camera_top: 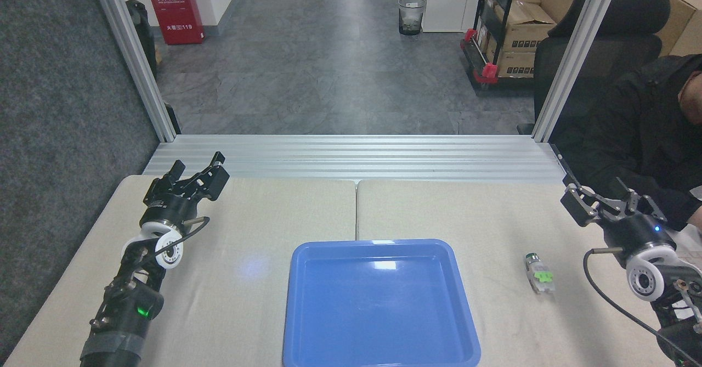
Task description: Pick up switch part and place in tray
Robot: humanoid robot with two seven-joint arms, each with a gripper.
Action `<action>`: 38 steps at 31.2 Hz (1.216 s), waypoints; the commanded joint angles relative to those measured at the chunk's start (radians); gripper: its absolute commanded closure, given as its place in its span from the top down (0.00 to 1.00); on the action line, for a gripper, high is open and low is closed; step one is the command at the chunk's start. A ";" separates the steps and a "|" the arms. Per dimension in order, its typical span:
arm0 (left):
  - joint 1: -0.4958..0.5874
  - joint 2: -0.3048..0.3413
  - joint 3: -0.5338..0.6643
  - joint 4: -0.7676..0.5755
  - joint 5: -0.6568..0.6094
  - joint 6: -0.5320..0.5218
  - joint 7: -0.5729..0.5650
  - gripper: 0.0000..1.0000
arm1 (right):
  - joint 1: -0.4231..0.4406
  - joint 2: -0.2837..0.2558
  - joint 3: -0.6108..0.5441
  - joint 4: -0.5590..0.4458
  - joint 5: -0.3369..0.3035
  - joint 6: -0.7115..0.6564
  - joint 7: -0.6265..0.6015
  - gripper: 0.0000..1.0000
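Note:
The switch part [539,273] lies on the beige table at the right: a small whitish block with a green clip, its dark round end pointing away from me. The blue tray [378,306] sits at the front centre with nothing in it, about a hand's width left of the part. My right gripper [598,191] hovers open near the table's right edge, behind and to the right of the part, holding nothing. Over the far left corner of the table, my left gripper [198,165] is open and holds nothing.
An aluminium rail [356,156] runs along the table's far edge, with upright frame posts [134,54] at both back corners. A person in a black jacket [641,131] sits close behind my right gripper, in front of a black chair [609,38].

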 commanded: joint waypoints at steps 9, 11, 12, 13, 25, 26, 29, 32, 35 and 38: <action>0.000 0.000 -0.023 -0.001 0.000 -0.001 0.000 1.00 | -0.002 0.011 -0.005 -0.014 0.001 -0.001 0.001 0.99; 0.000 0.000 -0.023 -0.001 0.000 -0.001 0.000 1.00 | -0.001 0.011 -0.005 -0.014 0.001 -0.002 0.001 0.99; 0.000 0.000 -0.023 -0.001 0.000 -0.001 0.000 1.00 | -0.001 0.011 -0.005 -0.014 0.001 -0.004 0.001 0.99; 0.000 0.000 -0.023 0.000 -0.001 -0.001 0.000 1.00 | -0.001 0.008 -0.005 -0.014 0.001 -0.004 0.001 0.99; 0.000 0.000 -0.025 0.000 0.000 0.001 0.000 1.00 | 0.002 0.008 -0.007 -0.014 -0.002 -0.007 0.001 0.99; 0.000 0.000 -0.025 0.000 0.000 -0.001 0.000 1.00 | 0.004 0.008 -0.007 -0.014 -0.002 -0.008 0.001 0.99; 0.000 0.000 -0.023 0.000 0.000 -0.001 0.000 1.00 | 0.004 0.005 -0.007 -0.013 -0.002 -0.019 0.001 0.99; 0.000 0.000 -0.023 0.000 0.000 -0.001 0.001 1.00 | 0.004 0.008 -0.005 -0.014 -0.002 -0.019 0.001 0.99; 0.000 0.000 -0.023 0.000 0.000 -0.001 0.001 1.00 | 0.004 0.011 -0.005 -0.014 -0.002 -0.019 0.001 0.99; 0.000 0.000 -0.023 0.000 -0.001 -0.001 0.001 1.00 | 0.008 0.011 -0.007 -0.014 -0.005 -0.019 0.001 0.99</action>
